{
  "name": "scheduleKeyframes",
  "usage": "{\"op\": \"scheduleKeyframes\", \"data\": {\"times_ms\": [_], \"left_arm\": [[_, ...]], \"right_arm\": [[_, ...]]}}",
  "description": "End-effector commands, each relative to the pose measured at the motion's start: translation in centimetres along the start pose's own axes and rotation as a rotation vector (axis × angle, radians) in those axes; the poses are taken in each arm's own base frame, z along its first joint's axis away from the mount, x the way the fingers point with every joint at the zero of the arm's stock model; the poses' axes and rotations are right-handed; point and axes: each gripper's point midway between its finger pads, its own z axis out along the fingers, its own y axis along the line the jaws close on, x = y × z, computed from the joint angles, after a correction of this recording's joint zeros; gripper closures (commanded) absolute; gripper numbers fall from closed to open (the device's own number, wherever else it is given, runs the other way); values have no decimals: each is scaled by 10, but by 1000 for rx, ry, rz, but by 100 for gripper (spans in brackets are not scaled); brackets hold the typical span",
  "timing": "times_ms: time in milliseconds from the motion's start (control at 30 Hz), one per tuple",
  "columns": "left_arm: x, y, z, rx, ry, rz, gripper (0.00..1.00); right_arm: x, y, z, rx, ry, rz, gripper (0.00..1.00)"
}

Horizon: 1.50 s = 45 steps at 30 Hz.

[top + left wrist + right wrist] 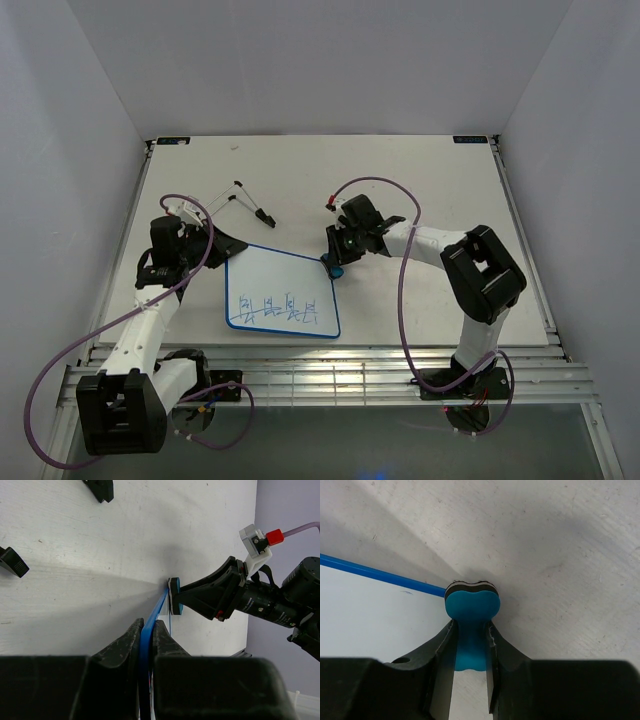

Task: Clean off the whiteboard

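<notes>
The whiteboard point(280, 290) is held at a tilt over the table, white with a blue rim and blue scribbles along its near edge. My left gripper point(212, 247) is shut on its left edge; the left wrist view shows the blue rim point(146, 640) pinched between the fingers. My right gripper point(338, 262) is shut on the blue bone-shaped eraser point(471, 615) and holds it at the board's far right corner. The eraser point(175, 596) also shows in the left wrist view, and in the right wrist view the board's rim point(380, 572) runs beside it.
A thin grey stand with clips point(248, 203) lies on the table behind the board; its black ends point(13, 562) show in the left wrist view. White walls enclose the table on three sides. A slotted rail point(330, 380) runs along the near edge.
</notes>
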Motion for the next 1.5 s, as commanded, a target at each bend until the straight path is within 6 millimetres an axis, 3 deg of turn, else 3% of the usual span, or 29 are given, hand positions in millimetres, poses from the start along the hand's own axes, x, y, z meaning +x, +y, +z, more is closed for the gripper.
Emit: {"op": "scheduleKeyframes", "data": {"times_ms": [0,367,500,533,567,667,767,867,967,1133,1200,1267,1400,1467], "left_arm": [[3,18,1,-79,3,76,100],[2,19,2,-86,2,69,100],[0,21,1,-97,-10,67,100],[0,22,1,-108,-14,61,100],[1,23,1,-112,-14,59,100],[-1,25,0,-127,-23,49,100],[-2,26,-1,-138,-37,35,100],[-2,28,-2,-149,-46,20,100],[-2,29,-3,-155,-54,19,100],[-3,31,-3,-165,-58,19,100],[-4,31,-3,-166,-57,20,100],[-4,30,-3,-166,-59,19,100],[-5,31,-4,-175,-64,28,100],[-6,31,-5,-177,-67,32,100]], "right_arm": [[44,-9,2,20,139,-21,92],[10,68,-34,-185,-4,-94,92],[15,120,-47,-282,-54,-171,92],[6,134,-56,-312,-117,-187,92],[14,137,-55,-301,-121,-156,92],[17,181,-72,-345,-209,-149,92],[5,206,-84,-344,-299,-110,92],[7,234,-88,-368,-320,-112,92],[5,239,-80,-339,-316,-115,92],[-6,264,-82,-339,-327,-168,92],[-6,261,-77,-307,-316,-179,92],[-2,252,-71,-275,-310,-187,92],[25,223,-55,-208,-244,-193,92],[46,197,-46,-167,-193,-174,92]]}}
